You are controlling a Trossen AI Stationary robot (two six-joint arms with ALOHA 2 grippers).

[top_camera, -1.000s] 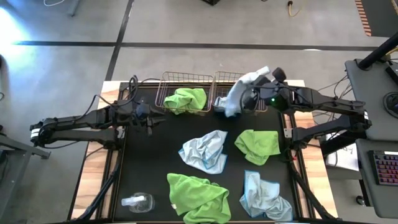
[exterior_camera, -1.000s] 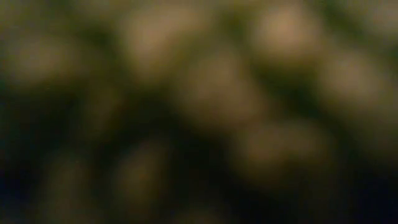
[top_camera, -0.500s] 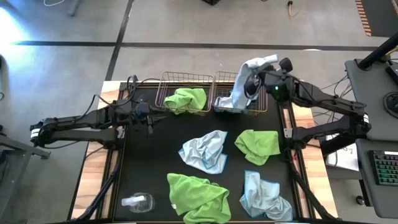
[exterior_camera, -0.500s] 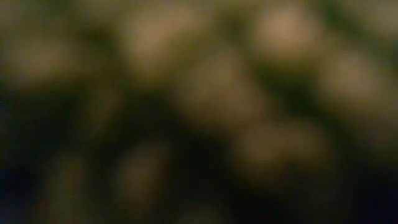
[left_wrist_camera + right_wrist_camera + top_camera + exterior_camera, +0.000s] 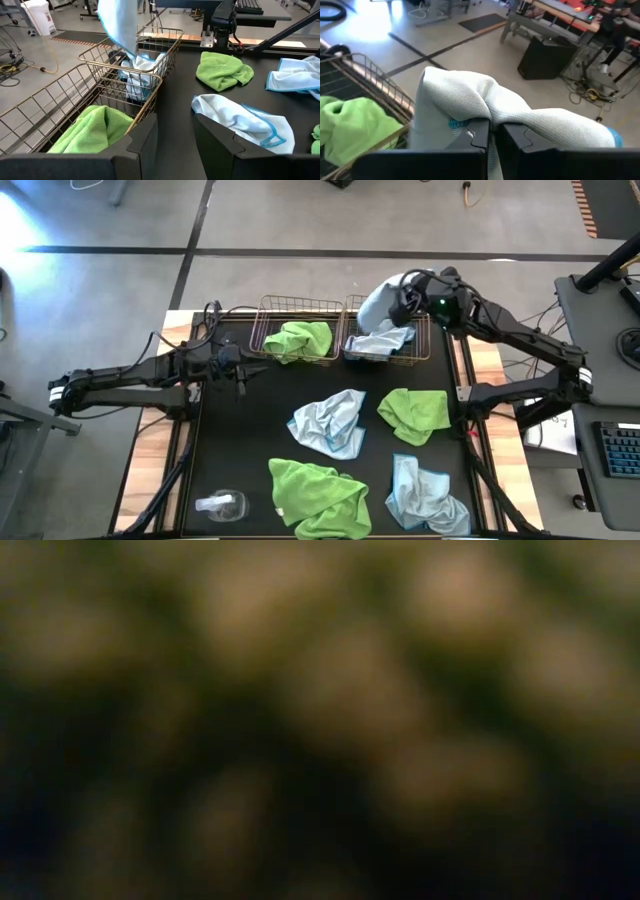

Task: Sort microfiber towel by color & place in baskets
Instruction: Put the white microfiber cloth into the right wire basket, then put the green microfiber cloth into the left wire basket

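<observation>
From above, the right gripper (image 5: 398, 298) pinches a pale blue towel (image 5: 382, 320) over the right basket (image 5: 420, 350) at the table's far edge; part trails inside, yet a release risks draping it over the rim. The left gripper (image 5: 175, 131), open narrowly, waits near the green-filled left basket (image 5: 70, 92). The right wrist view confirms the clamp on cloth.

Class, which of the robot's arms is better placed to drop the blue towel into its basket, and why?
The right. Its pincer is shut on the blue towel, which hangs into the right basket. The left pincer is open, beside the other basket.
</observation>
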